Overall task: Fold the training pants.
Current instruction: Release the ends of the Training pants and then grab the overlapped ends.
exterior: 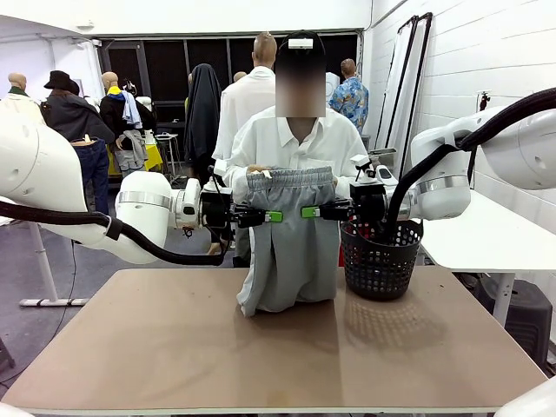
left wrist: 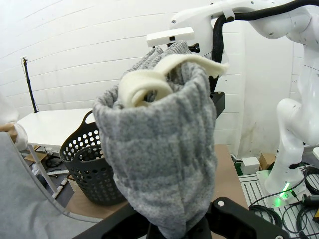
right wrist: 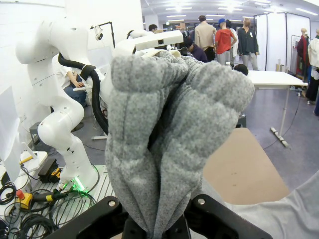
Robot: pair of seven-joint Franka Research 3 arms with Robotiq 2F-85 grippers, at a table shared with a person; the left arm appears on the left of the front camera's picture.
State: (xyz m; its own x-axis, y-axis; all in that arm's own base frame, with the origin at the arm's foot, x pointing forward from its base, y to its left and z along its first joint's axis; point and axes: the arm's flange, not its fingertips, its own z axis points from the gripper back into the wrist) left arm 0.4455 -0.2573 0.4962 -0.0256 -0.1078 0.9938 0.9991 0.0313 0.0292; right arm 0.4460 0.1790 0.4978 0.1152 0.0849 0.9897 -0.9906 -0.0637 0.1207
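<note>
Left pincer: my left gripper [exterior: 270, 215] comes in level from the left side. Its jaws are clamped on the left edge of the training pants [exterior: 291, 252], a little below the waistband. In the left wrist view the left gripper [left wrist: 174, 226] has a thick bunch of grey fabric [left wrist: 164, 149] pinched between the fingers, with no gap that I can see.

Right pincer: my right gripper [exterior: 314, 211] comes in level from the right side and is closed on the opposite edge at about the same height. The right wrist view shows the right gripper [right wrist: 157, 226] with folds of the cloth [right wrist: 169, 139] squeezed between its jaws.

Pants position: they hang upright between the two pincers, above the middle of the table [exterior: 174, 347]. The waistband is at the top and the lower end appears to rest on the tabletop.

Person: the person stands just behind the garment at the far edge, with one hand [exterior: 254, 169] on the waistband's upper left corner.

Cream band: a pale strip [left wrist: 149, 84] curls out of the top of the bunch in the left wrist view.

Edges: a black perforated basket [exterior: 380, 261] sits just beside the hanging fabric on the right, under my right wrist.

Open room: the near half of the tabletop is bare, and so is the left side.
</note>
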